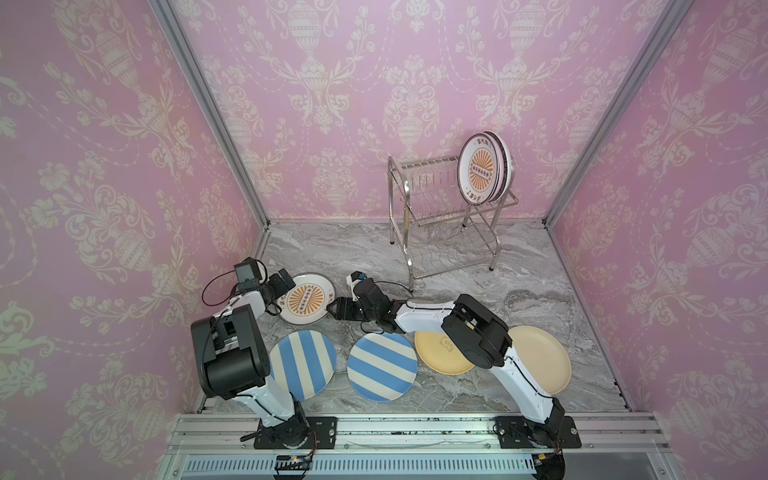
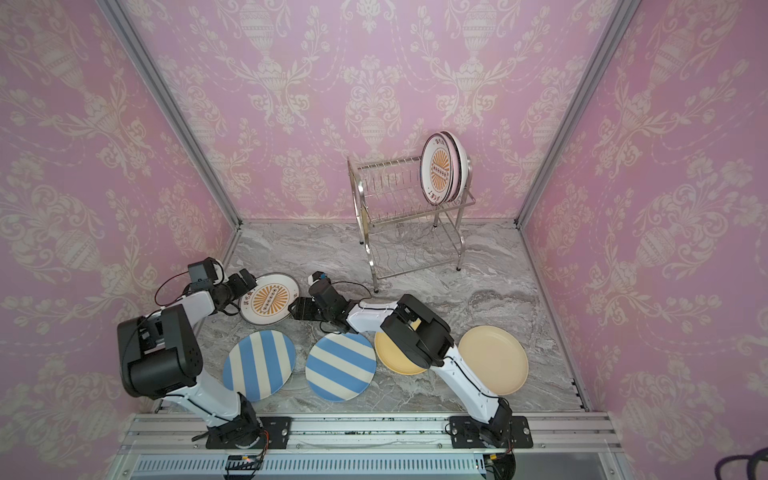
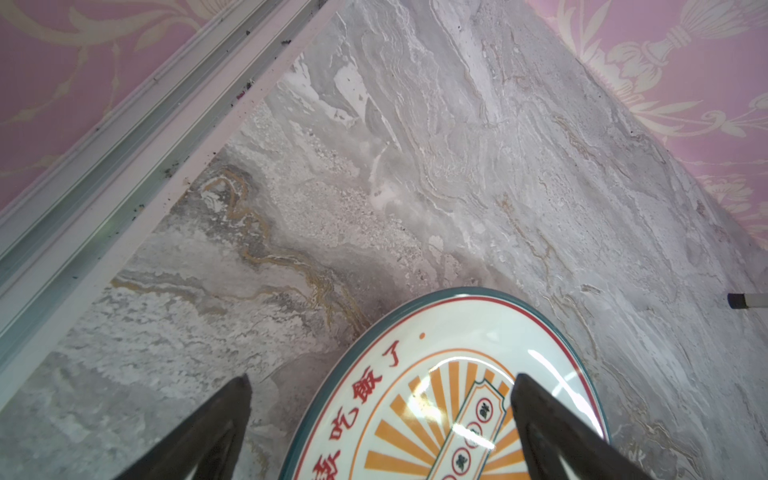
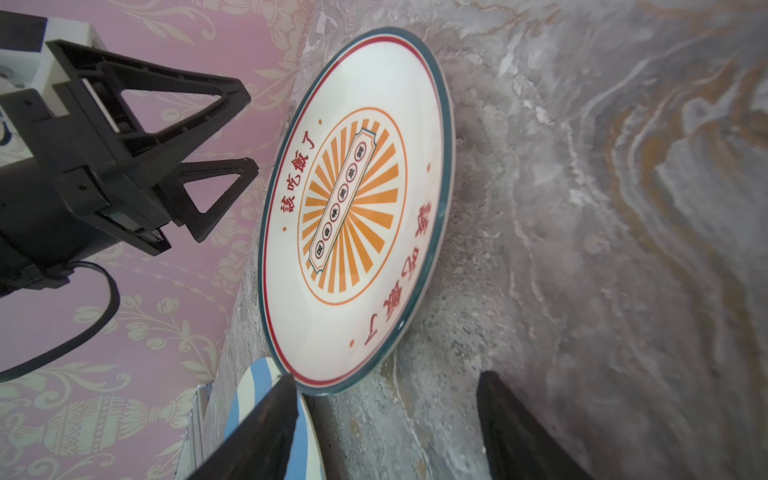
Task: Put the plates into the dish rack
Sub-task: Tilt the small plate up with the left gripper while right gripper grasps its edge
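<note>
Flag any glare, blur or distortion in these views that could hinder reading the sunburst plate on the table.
Left wrist view: white glare streaks cross the sunburst plate, and the left gripper is soft at the frame edge. Right wrist view: plate sharp, right gripper blurred close up. Both top views: even light, faint shadows, walls splayed by the wide lens.

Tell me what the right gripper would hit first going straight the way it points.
The orange sunburst plate lying on the table: its near rim sits just ahead of the open right gripper. Depth is unclear, so it may catch the rim or skim over it.
</note>
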{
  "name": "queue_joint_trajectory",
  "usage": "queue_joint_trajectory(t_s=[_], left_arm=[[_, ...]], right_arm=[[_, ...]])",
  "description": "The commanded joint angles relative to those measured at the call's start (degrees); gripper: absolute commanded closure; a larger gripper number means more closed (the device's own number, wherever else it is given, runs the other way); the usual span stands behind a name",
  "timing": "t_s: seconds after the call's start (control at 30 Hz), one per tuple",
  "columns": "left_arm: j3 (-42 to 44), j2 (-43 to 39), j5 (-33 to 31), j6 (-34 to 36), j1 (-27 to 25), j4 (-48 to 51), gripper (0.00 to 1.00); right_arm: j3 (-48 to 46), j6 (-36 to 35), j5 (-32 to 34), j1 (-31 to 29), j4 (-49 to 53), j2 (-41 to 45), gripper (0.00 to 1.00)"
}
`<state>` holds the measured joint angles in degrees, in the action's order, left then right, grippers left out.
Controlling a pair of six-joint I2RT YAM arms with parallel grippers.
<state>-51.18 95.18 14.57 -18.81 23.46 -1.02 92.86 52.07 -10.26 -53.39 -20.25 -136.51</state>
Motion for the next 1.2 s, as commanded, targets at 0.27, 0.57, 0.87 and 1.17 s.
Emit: queue_joint_trajectory(t_s=[0.27,0.57,0.87,1.17], left_arm=[[-3.6,4.8,4.6,-0.4,0.4,-2.3,0.01],[-2.5,6.9,8.2,-2.8,0.2,-5.9,0.01],[-2.0,7.9,9.5,-3.2,-0.4,-6.8,0.01],[-2.3,8.3,9.8,-3.3,-1.8,-6.7,0.01]], right_arm=[[3.7,2.2,-0.8,0.4,-1.1,-4.4,0.31],[7.1,3.1,-1.6,0.5,-0.7,-7.8,0.30],[11.1,3.4,-1.1,0.6,2.5,-10.3,0.33],[9.8,5.0,-1.0,1.2,0.8,-10.8,0.40]])
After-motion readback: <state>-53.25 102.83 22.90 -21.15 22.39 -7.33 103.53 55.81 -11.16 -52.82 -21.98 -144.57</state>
